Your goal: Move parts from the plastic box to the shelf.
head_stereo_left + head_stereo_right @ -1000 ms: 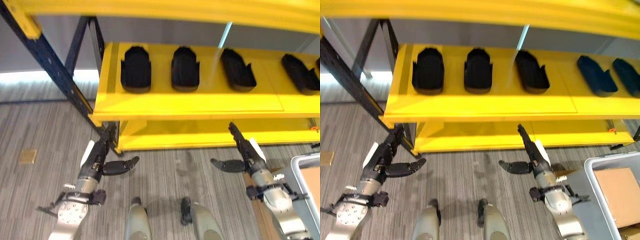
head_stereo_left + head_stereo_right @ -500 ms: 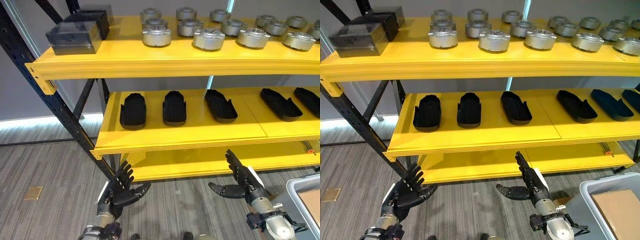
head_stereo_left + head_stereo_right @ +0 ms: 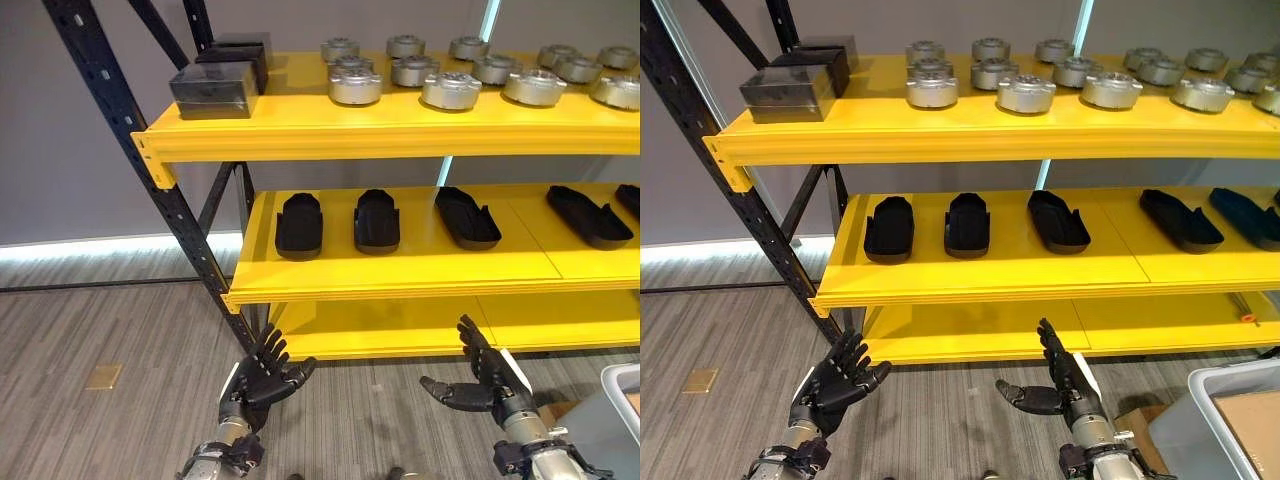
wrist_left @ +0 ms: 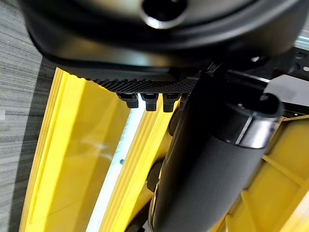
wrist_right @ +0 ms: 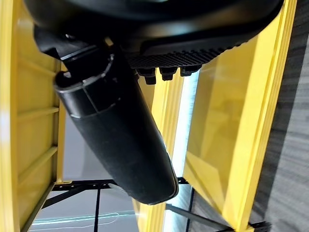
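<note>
- a yellow shelf rack on dark blue uprights stands before the robot, its top tier carrying round silver metal parts and three dark rectangular blocks.
- the middle tier holds a row of black moulded parts, each with its long axis running front to back.
- the grey plastic box sits on the floor at the robot's right, a piece of brown cardboard showing inside; any parts in it cannot be made out.
- the right hand hangs low in front of the bottom tier, fingers spread, thumb out, holding nothing; it is the nearer hand to the box, which lies to its right.
- the left hand hovers by the rack's left upright, fingers fanned and empty, well apart from the box.
</note>
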